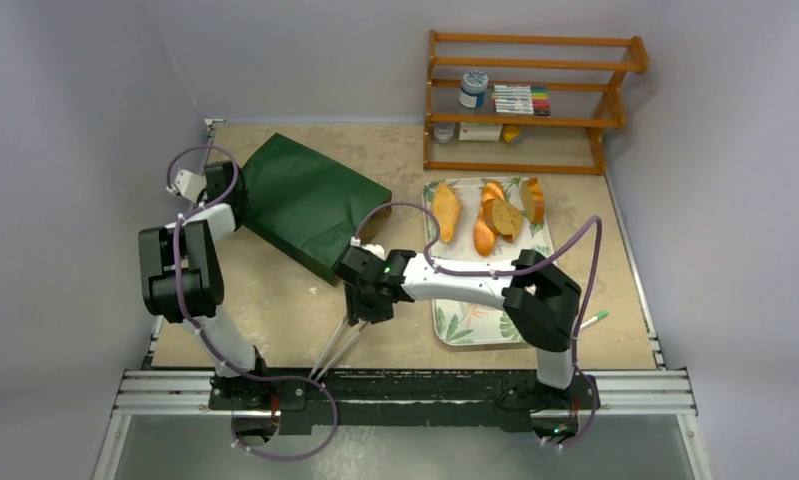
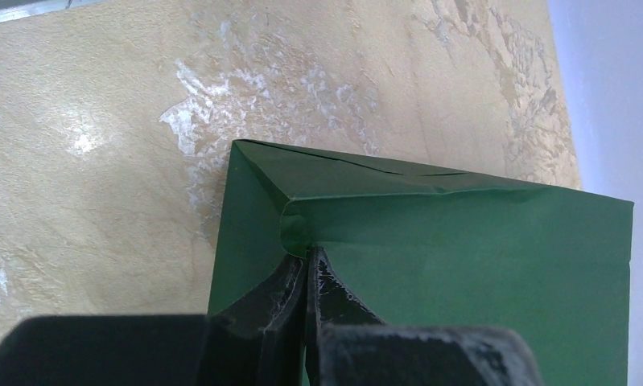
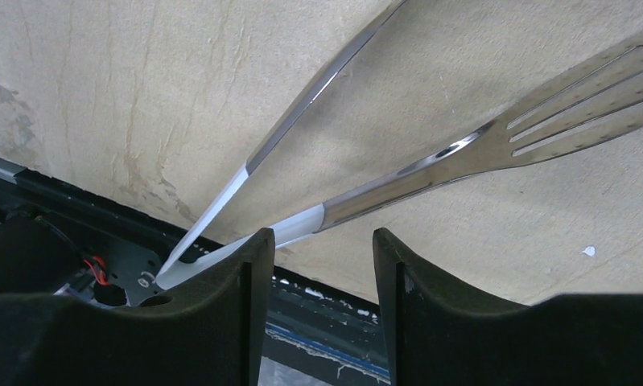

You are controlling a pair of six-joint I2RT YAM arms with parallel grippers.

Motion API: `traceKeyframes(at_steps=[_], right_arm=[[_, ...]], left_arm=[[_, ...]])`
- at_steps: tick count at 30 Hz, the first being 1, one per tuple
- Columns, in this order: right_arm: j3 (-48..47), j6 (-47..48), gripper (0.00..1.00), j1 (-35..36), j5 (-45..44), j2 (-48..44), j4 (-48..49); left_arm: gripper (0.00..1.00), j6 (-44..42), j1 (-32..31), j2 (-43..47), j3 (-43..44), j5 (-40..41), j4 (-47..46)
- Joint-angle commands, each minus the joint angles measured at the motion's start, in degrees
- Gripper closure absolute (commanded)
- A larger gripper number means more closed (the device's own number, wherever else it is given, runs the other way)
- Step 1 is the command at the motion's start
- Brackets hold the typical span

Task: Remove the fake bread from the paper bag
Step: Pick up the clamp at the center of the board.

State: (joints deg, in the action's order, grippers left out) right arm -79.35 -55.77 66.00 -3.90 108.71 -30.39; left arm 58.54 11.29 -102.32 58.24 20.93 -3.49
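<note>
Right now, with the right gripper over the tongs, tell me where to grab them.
Probably across both arms near the white-sleeved hinge end of the tongs, from straight above: they lie flat, and the arms splay apart toward the far tips, likely too wide for the right gripper.

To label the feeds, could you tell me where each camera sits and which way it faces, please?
Top external: above and behind the arms, looking down on the table; both arms show.
Left wrist: on the left arm, looking down past the left hand, shut on a corner of the paper bag.
Right wrist: on the right arm, looking down past the open right hand at tongs.
Shared: top and left wrist show the bag; top and right wrist, the tongs.
</note>
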Motion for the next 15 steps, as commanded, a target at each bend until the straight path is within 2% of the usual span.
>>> traceKeyframes(at_steps=[1, 11, 15], right_arm=[[0.9, -2.2, 0.5, 0.3, 0.0, -1.1, 0.1], [-0.9, -2.2, 0.5, -0.5, 1.0, 4.2, 2.5], [-1.3, -0.9, 0.56, -1.7, 0.5, 5.5, 2.6]], left_arm=[[1.0, 0.5, 0.6, -1.3, -1.3, -1.0, 1.1], [1.0, 0.7, 0.6, -2.0, -1.6, -1.1, 0.7], [1.0, 0.7, 0.6, -2.3, -1.7, -1.1, 0.5]])
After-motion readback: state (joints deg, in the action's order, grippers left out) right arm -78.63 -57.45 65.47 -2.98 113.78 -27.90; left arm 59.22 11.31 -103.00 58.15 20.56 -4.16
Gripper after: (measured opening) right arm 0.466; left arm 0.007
